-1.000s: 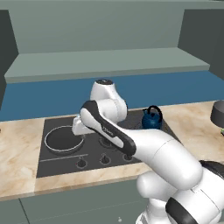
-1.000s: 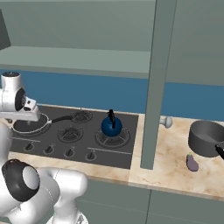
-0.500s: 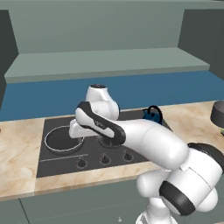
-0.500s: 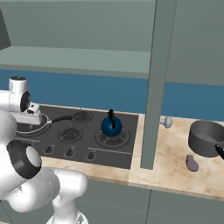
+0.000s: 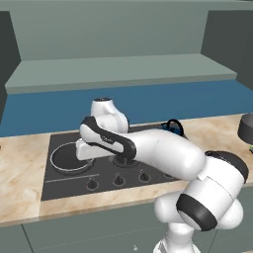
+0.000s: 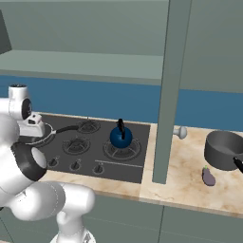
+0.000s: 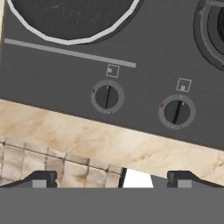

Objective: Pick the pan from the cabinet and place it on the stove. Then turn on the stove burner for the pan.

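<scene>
Marble-patterned counter (image 5: 20, 173) runs around the stove (image 6: 137, 163), and everything below is placed from that cooktop. Your pan (image 5: 66, 157) already sits on the stove burner at the stove's left end; from the hand camera you see its pale rim (image 7: 65, 39) just behind the knob row. The cabinet (image 5: 118, 44) hangs above the stove with its shelf bare.

Your claw (image 7: 111, 178) hangs over the counter strip along the stove's front edge, fingers spread wide and holding nothing. Two knobs lie ahead of it: the left knob (image 7: 107, 97) and the right knob (image 7: 177, 112), close together on the same row.

Main risk, as I judge it: you grab the wrong knob. The claw's centre line falls on the left knob, but a drift to the right could land on the right knob and light a centre burner instead of the one under the pan. Check the little square diagram above each knob, which is clear enough here to read.

Second risk: the knobs are low and round, so fingers closing off-centre may slip round without turning, or scrape the stove's face.

Third: the hand passes over the pan's right edge in the left base view. Swinging low while you reposition could nudge it off the burner. The blue kettle (image 6: 121, 136) on the stove's right side is well apart.
</scene>
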Robot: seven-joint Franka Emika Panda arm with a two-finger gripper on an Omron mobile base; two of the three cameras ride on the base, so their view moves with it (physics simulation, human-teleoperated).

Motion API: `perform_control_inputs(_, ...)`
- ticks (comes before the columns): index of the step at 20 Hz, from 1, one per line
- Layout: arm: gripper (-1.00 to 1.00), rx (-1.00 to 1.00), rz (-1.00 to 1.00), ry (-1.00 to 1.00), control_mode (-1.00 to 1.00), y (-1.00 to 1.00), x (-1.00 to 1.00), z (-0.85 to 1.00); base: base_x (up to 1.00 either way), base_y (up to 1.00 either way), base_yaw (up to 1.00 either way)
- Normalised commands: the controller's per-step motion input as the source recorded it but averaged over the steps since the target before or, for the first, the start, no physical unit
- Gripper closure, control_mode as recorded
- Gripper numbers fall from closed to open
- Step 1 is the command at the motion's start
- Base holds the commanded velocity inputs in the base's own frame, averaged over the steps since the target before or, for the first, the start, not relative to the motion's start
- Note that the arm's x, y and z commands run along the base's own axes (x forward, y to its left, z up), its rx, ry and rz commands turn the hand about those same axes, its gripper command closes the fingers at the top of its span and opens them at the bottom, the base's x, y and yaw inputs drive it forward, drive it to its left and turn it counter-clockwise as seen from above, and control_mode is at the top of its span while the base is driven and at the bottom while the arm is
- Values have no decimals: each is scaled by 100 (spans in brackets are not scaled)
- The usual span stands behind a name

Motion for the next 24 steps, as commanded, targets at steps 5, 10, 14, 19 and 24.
perform_control_inputs(5,-100,-8,-5,-3,-100,7,-15,-10,0,0,0)
perform_control_inputs(10,-100,0,-4,-4,-100,2,-7,-10,0,0,0)
perform_control_inputs(14,-100,0,-3,-8,-100,0,-5,-16,0,0,0)
perform_control_inputs(19,-100,0,-7,-13,-100,0,-1,-21,0,0,0)
perform_control_inputs(24,-100,0,-4,-11,-100,0,0,-13,0,0,0)
